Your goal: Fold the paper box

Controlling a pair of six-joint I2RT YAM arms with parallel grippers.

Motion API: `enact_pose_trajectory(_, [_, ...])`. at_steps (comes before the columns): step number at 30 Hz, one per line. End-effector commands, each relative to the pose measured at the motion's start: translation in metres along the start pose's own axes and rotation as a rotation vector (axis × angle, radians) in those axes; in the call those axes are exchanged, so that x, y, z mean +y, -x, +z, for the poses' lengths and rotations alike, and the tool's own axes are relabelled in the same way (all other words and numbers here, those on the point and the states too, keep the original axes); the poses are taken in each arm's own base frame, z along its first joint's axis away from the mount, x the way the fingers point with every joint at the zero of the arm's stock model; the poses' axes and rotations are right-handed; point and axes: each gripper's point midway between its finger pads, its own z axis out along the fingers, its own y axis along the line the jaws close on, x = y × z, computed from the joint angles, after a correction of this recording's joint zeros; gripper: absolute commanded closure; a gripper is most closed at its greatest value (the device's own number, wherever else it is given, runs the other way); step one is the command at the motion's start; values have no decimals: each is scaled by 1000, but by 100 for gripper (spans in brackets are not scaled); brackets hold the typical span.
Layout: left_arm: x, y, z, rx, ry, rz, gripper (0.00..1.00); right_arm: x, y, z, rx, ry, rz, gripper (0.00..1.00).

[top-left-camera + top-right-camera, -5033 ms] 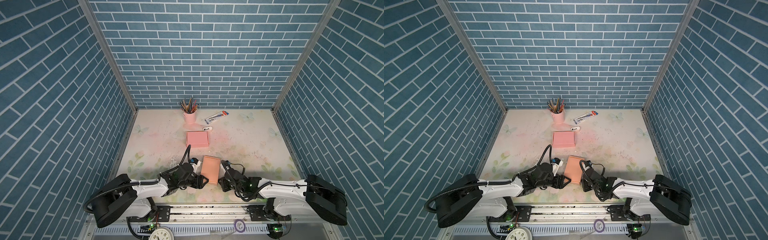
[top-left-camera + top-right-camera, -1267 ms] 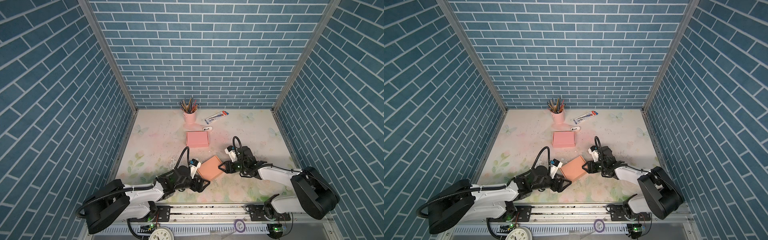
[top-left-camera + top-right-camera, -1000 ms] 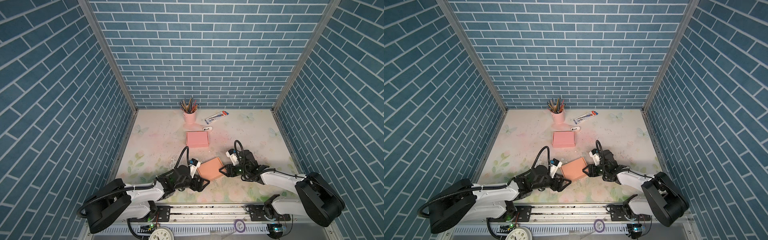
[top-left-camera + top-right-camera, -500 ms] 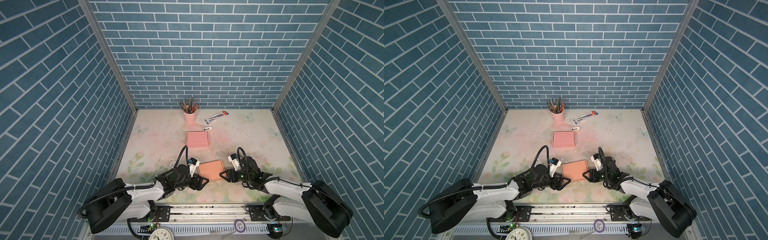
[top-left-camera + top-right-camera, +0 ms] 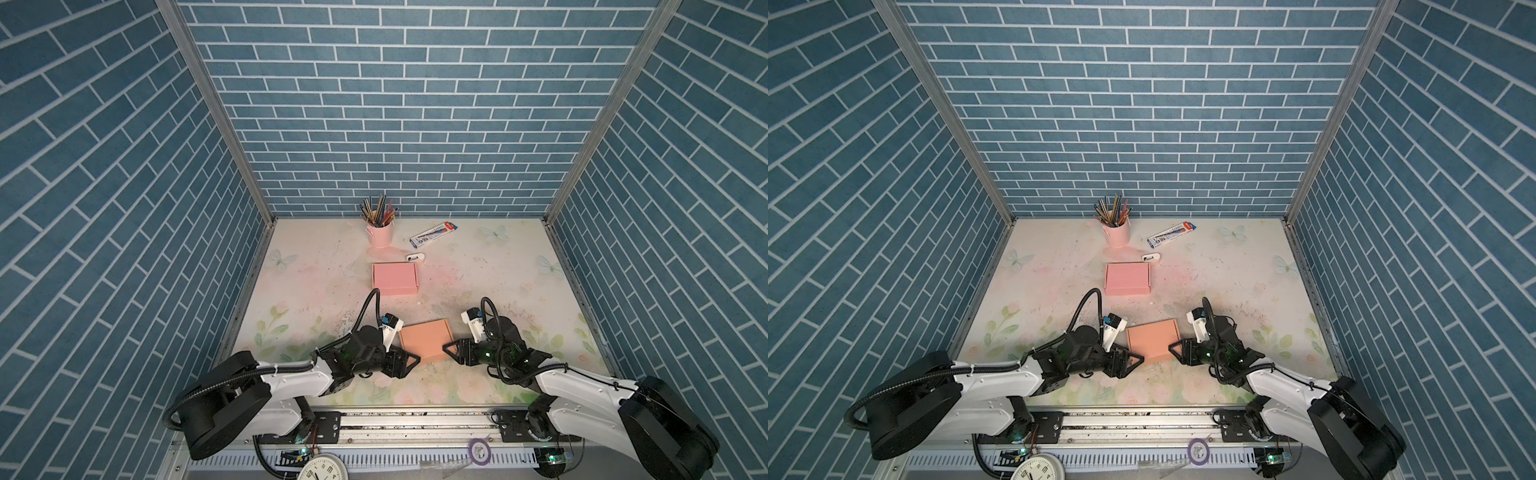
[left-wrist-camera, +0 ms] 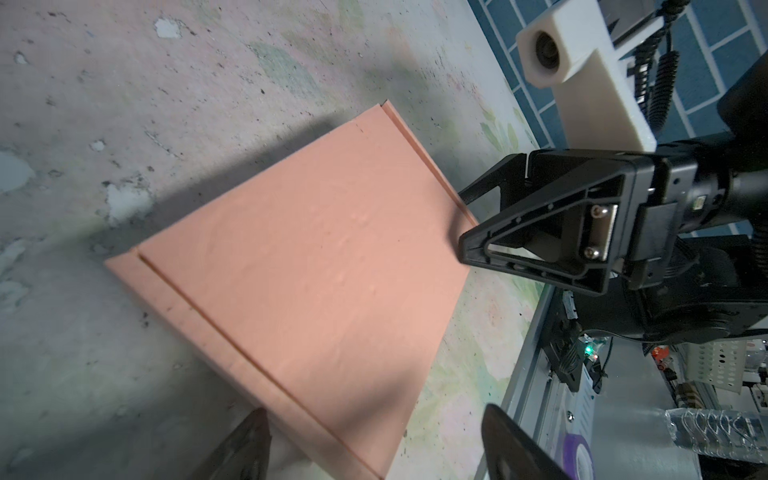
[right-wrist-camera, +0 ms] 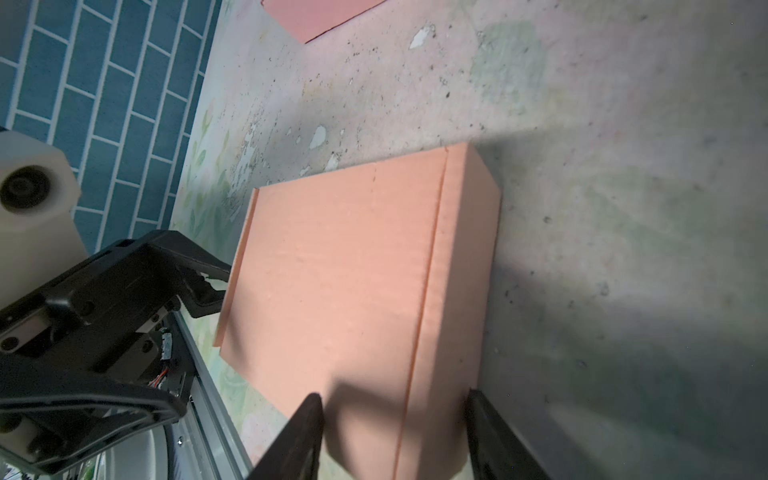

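The salmon paper box (image 5: 424, 338) (image 5: 1152, 340) lies folded shut and flat near the table's front edge, its long sides roughly level with that edge. My right gripper (image 5: 451, 351) (image 7: 395, 440) straddles its near right corner. One finger (image 7: 303, 432) sits at the box's top edge and the other (image 7: 490, 432) against its side wall, the jaws half open. My left gripper (image 5: 409, 361) (image 6: 374, 453) stands open at the near left corner. One fingertip (image 6: 245, 449) is beside the box (image 6: 311, 266), the other (image 6: 511, 444) well off it over the table.
A second, pink box (image 5: 394, 279) lies closed mid-table behind the salmon one. At the back stand a pink cup of pencils (image 5: 380, 232), a pencil pack (image 5: 433, 234) and a small white object (image 5: 415, 257). The metal rail (image 5: 415, 415) runs along the table's front edge.
The box has turned from a diagonal lie to level with the front edge, and my right gripper swung toward the front with it. The left arm has hardly moved.
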Motion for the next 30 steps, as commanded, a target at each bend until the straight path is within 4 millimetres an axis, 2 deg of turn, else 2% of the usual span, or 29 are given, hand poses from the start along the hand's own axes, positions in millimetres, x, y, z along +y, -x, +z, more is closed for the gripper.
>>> enact_pose_trajectory(1, [-19, 17, 5, -26, -61, 41, 20, -1, -2, -1, -7, -8, 13, 45])
enact_pose_trajectory(8, [-27, 26, 18, -21, -76, 48, 21, -9, -5, -4, -16, -41, 14, 45])
enact_pose_trajectory(16, [-33, 33, 36, -2, -91, 52, 22, -23, -2, -17, -77, -121, 22, 44])
enact_pose_trajectory(23, [-35, 37, 48, 1, -101, 52, 22, -37, 1, -29, -132, -184, 35, 34])
enact_pose_trajectory(30, [-36, 36, 52, 5, -118, 38, 22, -37, 13, -38, -192, -195, 35, 27])
